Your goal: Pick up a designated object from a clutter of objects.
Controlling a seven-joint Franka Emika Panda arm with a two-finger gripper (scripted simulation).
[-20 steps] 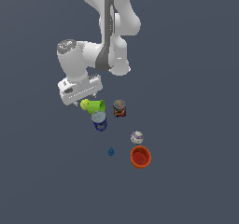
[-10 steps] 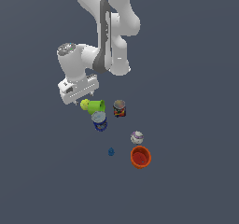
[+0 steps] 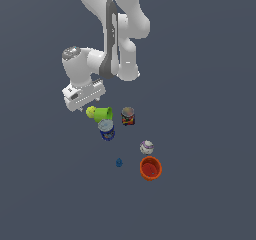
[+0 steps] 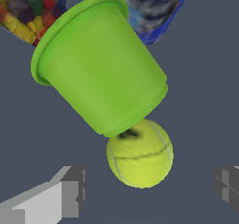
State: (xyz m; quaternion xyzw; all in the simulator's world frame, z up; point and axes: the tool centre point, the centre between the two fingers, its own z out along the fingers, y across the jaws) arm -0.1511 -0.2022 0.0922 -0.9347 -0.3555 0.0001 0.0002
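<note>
Tennis ball (image 4: 140, 154) touching green cup (image 4: 98, 69) base – round, no long axis; fingers (image 4: 70, 190) apart.

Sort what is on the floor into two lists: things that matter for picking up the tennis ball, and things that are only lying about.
Matters for the job:
- tennis ball, the target, touching the base of the tipped green cup
- gripper, open, fingers either side of the ball

Just lying about:
- blue can
- dark can
- white-purple ball
- small blue piece
- orange bowl

Dark grey floor (image 3: 210, 109): tennis ball (image 3: 90, 112) touching green cup (image 3: 103, 115); blue can (image 3: 106, 130), dark can (image 3: 128, 116), white-purple ball (image 3: 146, 147), blue piece (image 3: 119, 162), orange bowl (image 3: 150, 168).
</note>
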